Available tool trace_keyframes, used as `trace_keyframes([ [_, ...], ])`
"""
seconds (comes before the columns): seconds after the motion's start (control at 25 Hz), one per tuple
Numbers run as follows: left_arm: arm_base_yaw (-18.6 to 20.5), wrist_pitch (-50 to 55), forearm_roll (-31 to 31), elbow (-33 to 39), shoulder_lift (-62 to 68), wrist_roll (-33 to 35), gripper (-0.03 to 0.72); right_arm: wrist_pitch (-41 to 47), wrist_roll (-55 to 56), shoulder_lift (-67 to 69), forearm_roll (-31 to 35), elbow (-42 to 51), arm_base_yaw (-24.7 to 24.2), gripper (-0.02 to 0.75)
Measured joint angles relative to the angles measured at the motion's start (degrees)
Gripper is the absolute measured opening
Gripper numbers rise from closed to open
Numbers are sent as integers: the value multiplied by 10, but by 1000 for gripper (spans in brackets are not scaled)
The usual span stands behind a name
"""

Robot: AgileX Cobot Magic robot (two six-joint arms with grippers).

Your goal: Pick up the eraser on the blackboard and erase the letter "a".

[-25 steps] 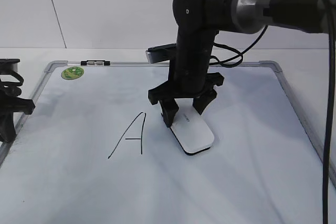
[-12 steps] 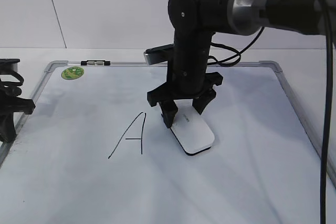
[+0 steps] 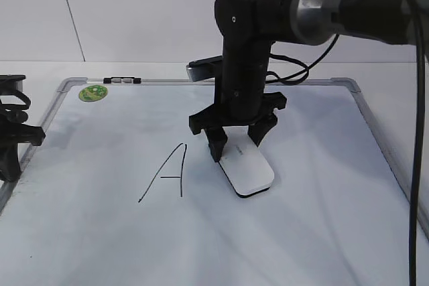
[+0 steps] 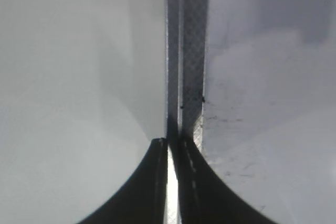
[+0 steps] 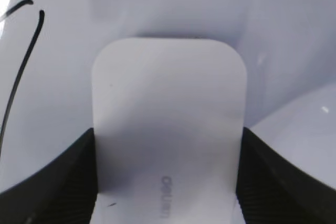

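Comparing with a second ago, we see our right gripper (image 3: 234, 144) barely shifted, its wide-set fingers still clamping the eraser (image 3: 247, 171) flat on the blackboard (image 3: 322, 232) beside the capital A (image 3: 165, 173), no lowercase letter remaining visible.

Capital "A" (image 3: 166, 173) in black marker lay left of centre. White surface (image 3: 40, 72) extended toward 12 o'clock; pale wall (image 3: 134, 11) behind it, with a thin dark vertical seam (image 3: 70, 11) at 11 o'clock.
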Motion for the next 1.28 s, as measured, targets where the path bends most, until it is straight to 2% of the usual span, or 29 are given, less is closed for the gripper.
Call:
trace_keyframes([
  [0.6,0,-2,-2,0,0,0,16,0,17,0,-7,-1,-28,559],
  [1.28,0,-3,-2,0,0,0,16,-2,9,0,-18,-1,-3,559],
])
